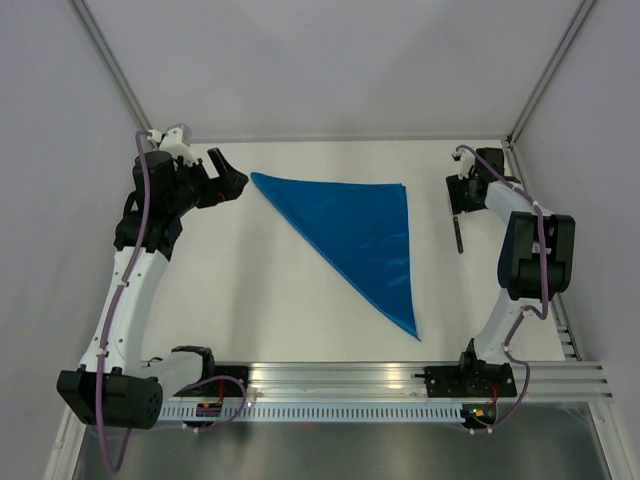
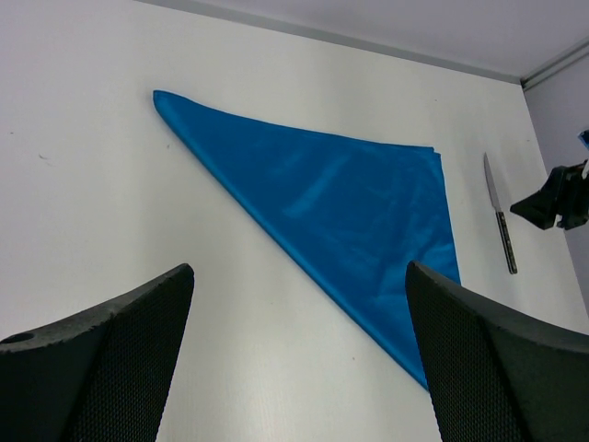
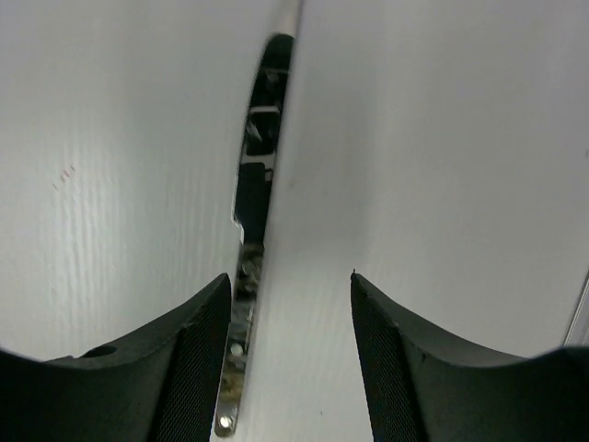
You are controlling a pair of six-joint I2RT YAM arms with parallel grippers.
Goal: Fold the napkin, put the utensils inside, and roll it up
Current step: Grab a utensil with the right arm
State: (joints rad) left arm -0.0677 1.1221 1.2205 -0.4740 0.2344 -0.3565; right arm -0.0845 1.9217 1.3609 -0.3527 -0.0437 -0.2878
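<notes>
I see the napkin (image 1: 365, 228) lying flat in the middle of the bench (image 1: 250, 300), folded into a blue triangle. In the top view its long edge slants from the upper left down to the lower right. The square corner sits at the upper right, and the sharpest tip points toward the bottom of the frame. My left wrist view shows the same napkin (image 2: 350, 207) smooth and filling the centre of the frame.

The knife (image 1: 458, 237) lies to the right of the cloth, apart from it and roughly parallel to its right edge, in the upper right of the top view. Its dark handle points down the frame. In the left wrist view the knife (image 2: 500, 214) sits at the right, silvery blade uppermost.

The right jaws are over the handle and stand spread. In my right wrist view the shiny knife (image 3: 258, 184) runs up the frame between the two dark fingers (image 3: 175, 368), nearer the left one. I cannot tell whether either finger touches it.

The left jaws are in the upper left of the top view, just left of the napkin's upper-left corner. They gape wide with nothing between them, and their fingers (image 2: 110, 368) frame the bottom corners of that wrist view.
</notes>
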